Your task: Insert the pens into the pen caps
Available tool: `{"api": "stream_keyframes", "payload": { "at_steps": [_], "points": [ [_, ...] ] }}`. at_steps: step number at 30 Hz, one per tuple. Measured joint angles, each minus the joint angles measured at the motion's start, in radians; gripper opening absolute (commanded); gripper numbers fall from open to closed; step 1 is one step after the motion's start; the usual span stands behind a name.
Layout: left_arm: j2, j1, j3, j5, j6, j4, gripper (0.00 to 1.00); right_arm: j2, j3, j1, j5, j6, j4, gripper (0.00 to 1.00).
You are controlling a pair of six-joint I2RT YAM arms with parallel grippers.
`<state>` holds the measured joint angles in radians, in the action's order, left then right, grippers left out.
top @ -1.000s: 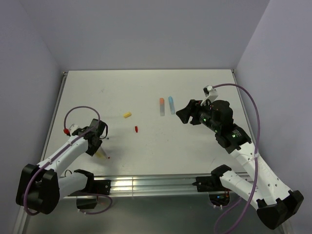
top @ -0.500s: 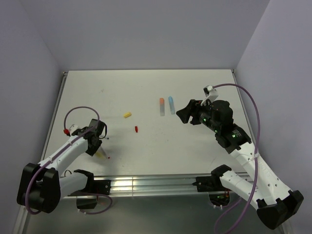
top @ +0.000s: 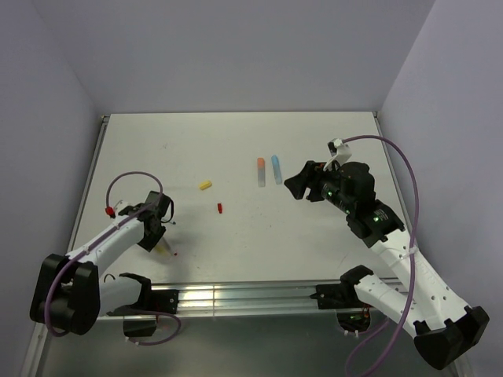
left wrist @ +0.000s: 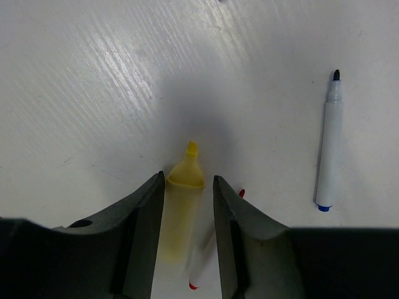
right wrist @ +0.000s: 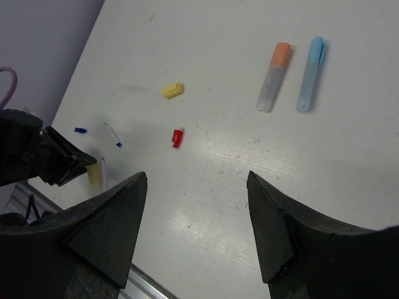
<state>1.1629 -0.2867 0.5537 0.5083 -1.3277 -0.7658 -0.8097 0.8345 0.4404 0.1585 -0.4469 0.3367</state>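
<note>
On the white table point(top: 330, 133) lie three loose caps (yellow cap point(top: 205, 185), red cap point(top: 220, 208), dark-blue cap point(right wrist: 80, 130)) and two markers side by side (orange marker point(top: 260, 171), light-blue marker point(top: 277, 169)), while the left gripper point(left wrist: 187, 177) straddles the yellow marker point(left wrist: 184, 193), pinched or not I cannot tell, with two thin pens (red pen point(left wrist: 201, 268), dark-blue pen point(left wrist: 327, 149)) alongside, and the right gripper point(right wrist: 196, 177) hovers spread and empty

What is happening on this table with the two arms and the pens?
The left gripper is down over the uncapped yellow marker near the front left of the table, jaws on either side with a slim gap, so not clamped. A thin red-tipped pen lies beside it. The yellow cap and red cap lie loose mid-table. The orange marker and light-blue marker look already capped. The right gripper hovers open, holding nothing.
</note>
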Motion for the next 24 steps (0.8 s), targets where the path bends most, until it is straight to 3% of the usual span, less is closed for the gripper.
{"api": "stream_keyframes", "payload": {
  "at_steps": [6,20,24],
  "points": [
    [0.041,0.0,0.0,-0.015,0.008,0.013,0.39,0.0,-0.005,0.0,0.0,0.0,0.0,0.73],
    [0.04,0.002,0.002,-0.018,0.026,0.013,0.0,0.0,-0.005,0.0,0.0,0.003,0.0,0.73],
    [0.039,0.002,0.036,-0.027,0.046,-0.022,0.0,0.0,-0.005,0.0,0.0,0.003,0.0,0.73]
  ]
}}
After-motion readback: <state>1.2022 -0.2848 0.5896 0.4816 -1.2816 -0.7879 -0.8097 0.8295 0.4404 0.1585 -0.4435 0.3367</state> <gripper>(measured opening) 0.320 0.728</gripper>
